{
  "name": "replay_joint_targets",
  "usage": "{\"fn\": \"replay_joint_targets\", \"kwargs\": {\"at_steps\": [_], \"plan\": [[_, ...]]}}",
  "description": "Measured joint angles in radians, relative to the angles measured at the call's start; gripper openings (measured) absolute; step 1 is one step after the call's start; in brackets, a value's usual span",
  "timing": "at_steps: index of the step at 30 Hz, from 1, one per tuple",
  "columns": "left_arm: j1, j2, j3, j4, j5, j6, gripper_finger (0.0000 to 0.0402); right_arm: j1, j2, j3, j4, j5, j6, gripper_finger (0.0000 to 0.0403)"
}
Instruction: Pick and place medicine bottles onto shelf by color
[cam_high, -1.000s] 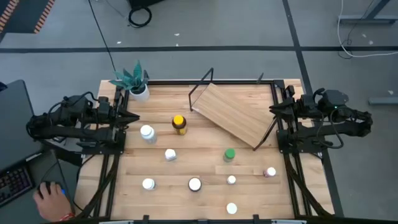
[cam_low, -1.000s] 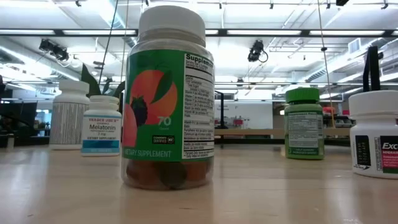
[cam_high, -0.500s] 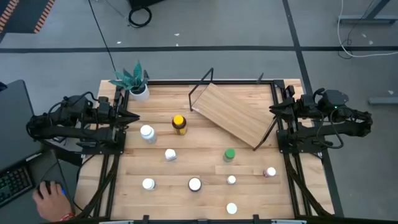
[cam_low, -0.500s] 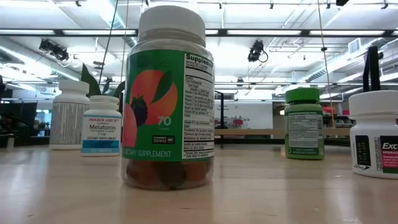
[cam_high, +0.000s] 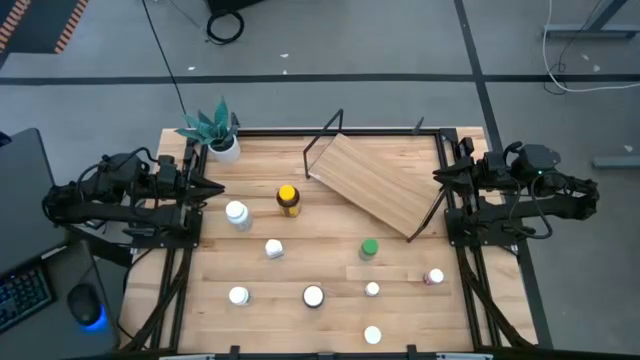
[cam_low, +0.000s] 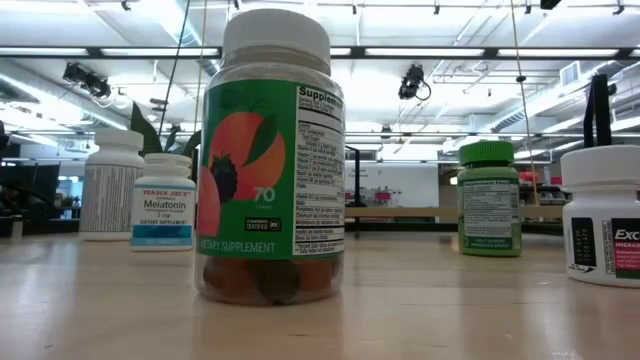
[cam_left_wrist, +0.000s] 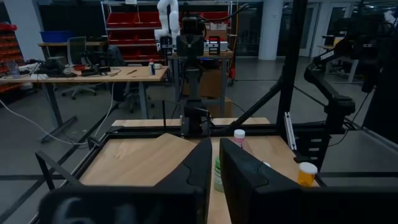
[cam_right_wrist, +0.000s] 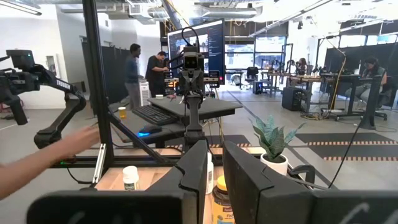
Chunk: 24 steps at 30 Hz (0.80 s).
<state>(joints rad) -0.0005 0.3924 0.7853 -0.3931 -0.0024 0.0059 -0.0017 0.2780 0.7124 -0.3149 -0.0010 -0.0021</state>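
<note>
Several medicine bottles stand scattered on the wooden table: an amber one with a yellow cap (cam_high: 288, 199), a green-capped one (cam_high: 369, 249), a pinkish one (cam_high: 435, 277) and white-capped ones such as (cam_high: 237, 214). The shelf (cam_high: 378, 180), a tilted light-wood board in a black wire frame, sits at the back right. My left gripper (cam_high: 212, 186) rests shut at the table's left edge, holding nothing. At the right edge beside the shelf, my right gripper (cam_high: 440, 176) is slightly open and holds nothing. In the low view a clear green-labelled bottle (cam_low: 272, 160) stands closest.
A potted green plant (cam_high: 215, 130) stands at the back left corner. Black arm frames run along both table sides. A computer mouse (cam_high: 88, 305) lies on the desk left of the table. A person's arm (cam_right_wrist: 50, 155) blurs past in the right wrist view.
The person's hand that rested on the mouse left of the table has gone from the high view. Neither arm nor any bottle has moved.
</note>
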Motion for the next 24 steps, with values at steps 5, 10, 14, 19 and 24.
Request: {"fn": "replay_joint_targets", "kwargs": {"at_steps": [5, 10, 14, 19, 24], "plan": [[0.0, 0.0, 0.0, 0.0, 0.0, 0.0, 0.0035, 0.0, 0.0, 0.0, 0.0, 0.0, 0.0, 0.0061], [0.0, 0.0, 0.0, 0.0, 0.0, 0.0, 0.003, 0.0, 0.0, 0.0, 0.0, 0.0, 0.0, 0.0061], [0.0, 0.0, 0.0, 0.0, 0.0, 0.0, 0.0034, 0.0, 0.0, 0.0, 0.0, 0.0, 0.0, 0.0061], [0.0, 0.0, 0.0, 0.0, 0.0, 0.0, 0.004, 0.0, 0.0, 0.0, 0.0, 0.0, 0.0, 0.0061], [0.0, 0.0, 0.0, 0.0, 0.0, 0.0, 0.0038, 0.0, 0.0, 0.0, 0.0, 0.0, 0.0, 0.0061]]}}
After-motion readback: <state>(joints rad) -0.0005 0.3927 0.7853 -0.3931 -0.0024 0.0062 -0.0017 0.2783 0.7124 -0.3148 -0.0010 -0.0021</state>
